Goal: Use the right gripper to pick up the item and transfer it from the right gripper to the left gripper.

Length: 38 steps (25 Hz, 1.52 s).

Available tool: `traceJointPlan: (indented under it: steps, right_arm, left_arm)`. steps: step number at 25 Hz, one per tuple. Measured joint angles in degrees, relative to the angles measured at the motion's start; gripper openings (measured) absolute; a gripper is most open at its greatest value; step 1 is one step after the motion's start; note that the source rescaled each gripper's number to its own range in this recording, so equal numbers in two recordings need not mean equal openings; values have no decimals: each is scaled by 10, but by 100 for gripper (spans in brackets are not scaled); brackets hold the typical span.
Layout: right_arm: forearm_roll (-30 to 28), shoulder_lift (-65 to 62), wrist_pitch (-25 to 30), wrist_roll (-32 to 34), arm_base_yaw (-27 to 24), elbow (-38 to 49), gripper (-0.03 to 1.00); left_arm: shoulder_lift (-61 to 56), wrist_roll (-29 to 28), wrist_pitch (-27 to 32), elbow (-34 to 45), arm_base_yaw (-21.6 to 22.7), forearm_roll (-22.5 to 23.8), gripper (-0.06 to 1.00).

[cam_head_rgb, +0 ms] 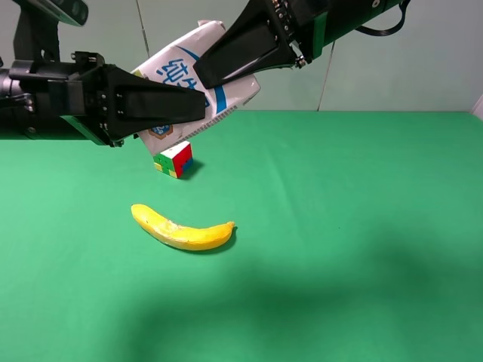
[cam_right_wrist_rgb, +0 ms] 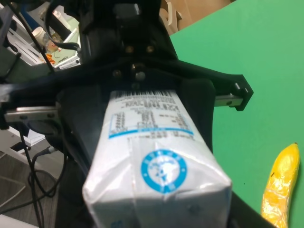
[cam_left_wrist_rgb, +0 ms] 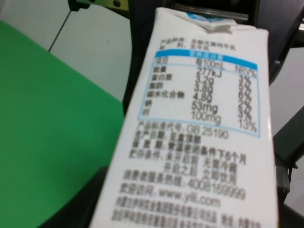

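Above the green counter, the right pincer grips the upper end of a white-and-blue cardboard milk carton, holding it aloft. The left pincer brackets its lower end, though whether it is clamped cannot be told. Pickup looks done; the handover and the right's release appear left.

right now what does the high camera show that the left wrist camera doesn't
Only the high camera: the banana and the cube on the green table, plus the left claw and right claw seen from the side, both at the tilted milk carton up in the air. Only the left wrist camera: the nutrition panel printed on the carton's side, slightly blurred. Both: the milk carton, the green table, and dark claw parts beside the carton.
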Motion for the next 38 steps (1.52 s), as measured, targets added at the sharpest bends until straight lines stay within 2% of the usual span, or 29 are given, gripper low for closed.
traceJointPlan:
  steps: [6,7,8,9,10,12,13,24,33,38]
  right_arm:
    - [-1,0,0,7,0,0,1]
    - [-1,0,-1,14,0,0,10]
    - [6,0,-2,26,0,0,37]
    - [11,-1,-1,36,0,0,62]
    - [11,-3,-4,45,0,0,78]
    - [10,-5,-7,52,0,0,91]
    - [10,-5,-9,54,0,0,95]
    - [-5,-5,-13,59,0,-2,100]
    - [-149,-5,-13,131,0,-74,100]
    - [-215,-17,-13,167,-11,-81,100]
  left_arm:
    - [0,1,0,0,0,0,8]
    - [0,3,0,0,0,1,7]
    - [0,5,-3,0,0,3,1]
    - [1,5,-12,0,0,10,0]
    - [2,7,-17,0,0,12,0]
    - [5,7,-22,0,0,12,0]
    - [5,7,-22,0,0,12,0]
    - [5,7,-23,0,0,12,0]
    - [5,7,-22,0,0,12,0]
    - [5,7,-22,0,0,12,0]
